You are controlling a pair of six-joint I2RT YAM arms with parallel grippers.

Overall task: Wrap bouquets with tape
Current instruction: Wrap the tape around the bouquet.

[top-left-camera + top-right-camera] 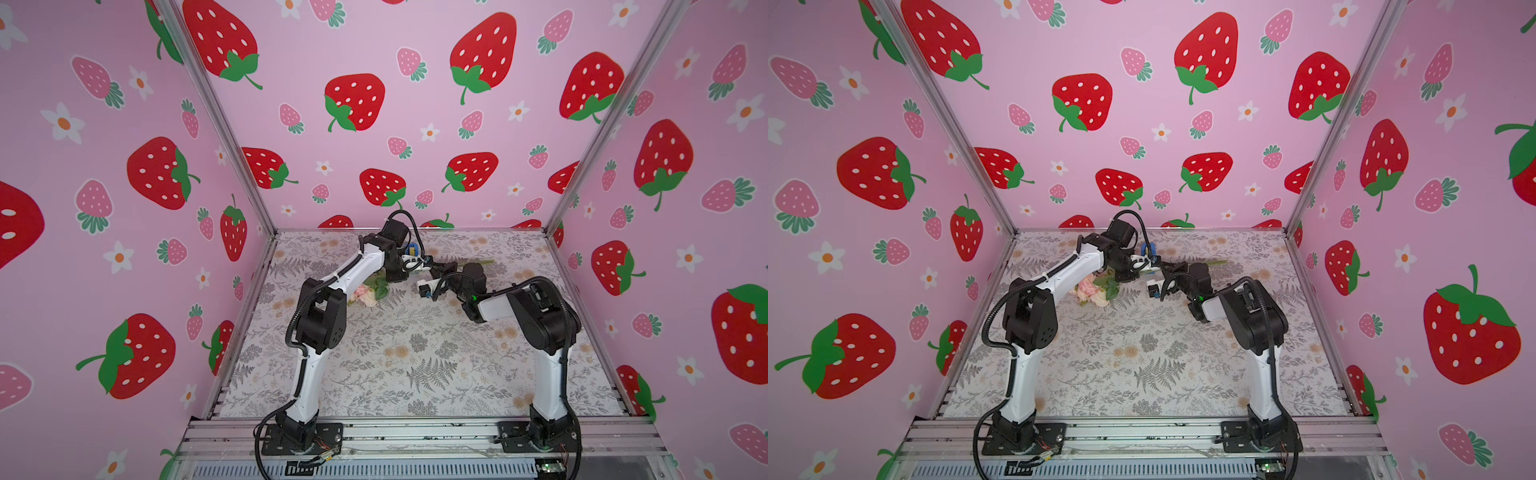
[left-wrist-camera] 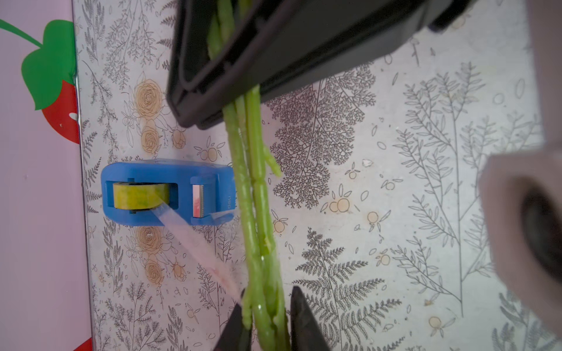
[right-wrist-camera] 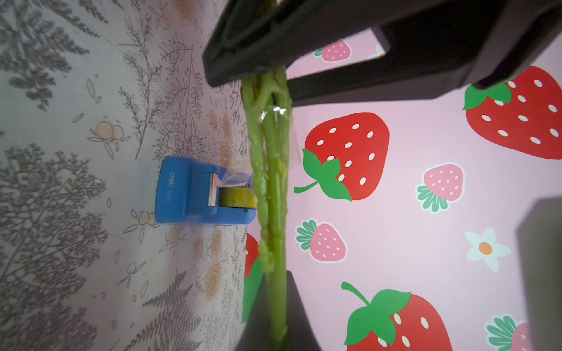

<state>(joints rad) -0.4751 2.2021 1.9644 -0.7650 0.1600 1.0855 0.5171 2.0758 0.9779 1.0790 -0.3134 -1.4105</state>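
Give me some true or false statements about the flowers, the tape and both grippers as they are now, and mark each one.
1. The blue plastic tape dispenser stands on the fern-printed table near the back wall. True.
2. The yellowish tape roll lies loose beside the dispenser. False: it sits inside the dispenser.
3. A clear tape strip runs from the roll to the long green stems of the pink and cream rose bouquet. True.
4. The right gripper is open and empty. False: it is shut on the stems.
5. The left gripper has the stems between its fingers. True.
6. The rose heads lie beside the right arm. False: they lie beside the left arm.
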